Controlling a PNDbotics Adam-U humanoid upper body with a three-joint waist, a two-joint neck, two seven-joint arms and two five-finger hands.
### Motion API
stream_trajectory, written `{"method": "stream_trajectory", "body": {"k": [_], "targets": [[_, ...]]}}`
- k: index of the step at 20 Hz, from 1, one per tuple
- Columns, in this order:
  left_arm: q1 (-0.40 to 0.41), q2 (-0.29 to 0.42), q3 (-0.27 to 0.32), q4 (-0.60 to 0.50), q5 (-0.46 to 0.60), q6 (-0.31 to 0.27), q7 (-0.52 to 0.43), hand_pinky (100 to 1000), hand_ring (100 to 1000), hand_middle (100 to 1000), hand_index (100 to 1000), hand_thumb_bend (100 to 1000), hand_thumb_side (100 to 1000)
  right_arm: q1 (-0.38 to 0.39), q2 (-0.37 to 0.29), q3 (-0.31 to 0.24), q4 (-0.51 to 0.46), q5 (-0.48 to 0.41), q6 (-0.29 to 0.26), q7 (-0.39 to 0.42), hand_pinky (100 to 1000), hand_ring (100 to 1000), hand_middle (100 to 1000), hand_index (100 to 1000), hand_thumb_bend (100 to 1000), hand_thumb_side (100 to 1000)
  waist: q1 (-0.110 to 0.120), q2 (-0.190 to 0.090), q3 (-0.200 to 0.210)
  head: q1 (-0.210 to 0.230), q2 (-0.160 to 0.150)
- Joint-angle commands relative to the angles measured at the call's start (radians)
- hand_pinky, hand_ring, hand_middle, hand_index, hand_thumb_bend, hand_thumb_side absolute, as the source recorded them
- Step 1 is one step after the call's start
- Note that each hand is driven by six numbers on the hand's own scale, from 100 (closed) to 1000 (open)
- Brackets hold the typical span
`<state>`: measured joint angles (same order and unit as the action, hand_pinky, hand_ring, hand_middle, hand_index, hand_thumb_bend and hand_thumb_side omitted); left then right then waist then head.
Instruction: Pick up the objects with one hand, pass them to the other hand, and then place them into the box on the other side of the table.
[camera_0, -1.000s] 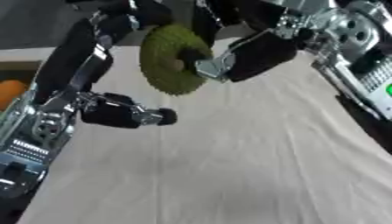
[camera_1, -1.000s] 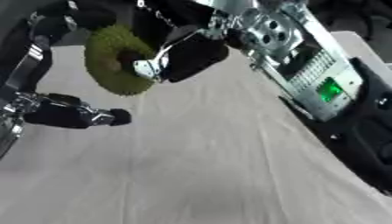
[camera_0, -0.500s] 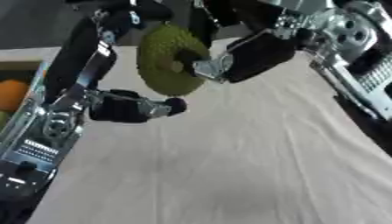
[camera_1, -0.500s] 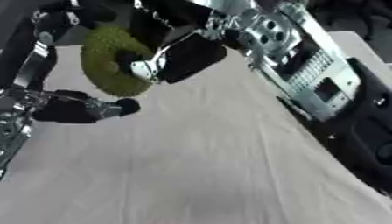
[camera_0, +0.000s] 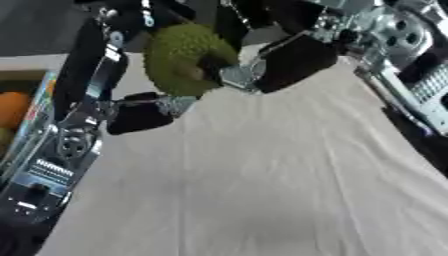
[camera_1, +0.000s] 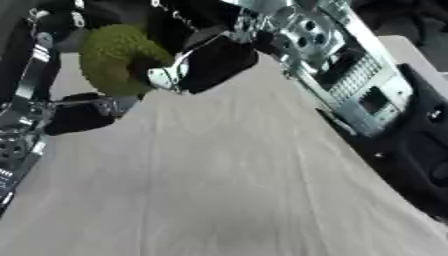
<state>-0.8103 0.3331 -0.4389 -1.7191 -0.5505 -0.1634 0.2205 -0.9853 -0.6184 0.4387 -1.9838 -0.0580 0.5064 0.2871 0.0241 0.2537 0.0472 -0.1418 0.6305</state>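
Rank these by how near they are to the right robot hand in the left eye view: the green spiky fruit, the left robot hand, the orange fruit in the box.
1. Green spiky fruit: held in the right robot hand, upper middle.
2. Left robot hand: just below the fruit, toward the left.
3. Orange fruit: in the box at the far left edge.

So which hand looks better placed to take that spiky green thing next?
The left hand, probably. The right hand already holds the spiky green fruit up above the table, and the left hand sits just below it, on the same side as the box.
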Motion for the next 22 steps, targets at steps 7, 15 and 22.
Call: {"method": "stream_trajectory", "body": {"k": [7, 15, 22], "targets": [[-0.024, 0.005, 0.001, -0.006, 0.021, -0.023, -0.002, 566, 631, 505, 566, 310, 147, -0.018, -0.007, -0.009, -0.016, 0.001, 0.004, 0.004, 644, 539, 347, 435, 243, 100, -0.002, -0.032, 0.002, 0.002, -0.003], [-0.023, 0.006, -0.001, -0.004, 0.031, -0.031, -0.010, 538, 595, 470, 506, 323, 130, -0.016, -0.008, -0.014, -0.016, 0.004, 0.025, -0.015, 646, 549, 382, 487, 269, 100, -0.002, -0.034, 0.001, 0.002, -0.006], [-0.021, 0.006, 0.000, -0.001, 0.048, -0.026, -0.004, 524, 581, 452, 485, 323, 127, -0.015, -0.011, -0.014, -0.016, 0.012, 0.044, -0.033, 652, 566, 430, 542, 379, 100, -0.002, -0.034, 0.000, 0.006, -0.005]]}}
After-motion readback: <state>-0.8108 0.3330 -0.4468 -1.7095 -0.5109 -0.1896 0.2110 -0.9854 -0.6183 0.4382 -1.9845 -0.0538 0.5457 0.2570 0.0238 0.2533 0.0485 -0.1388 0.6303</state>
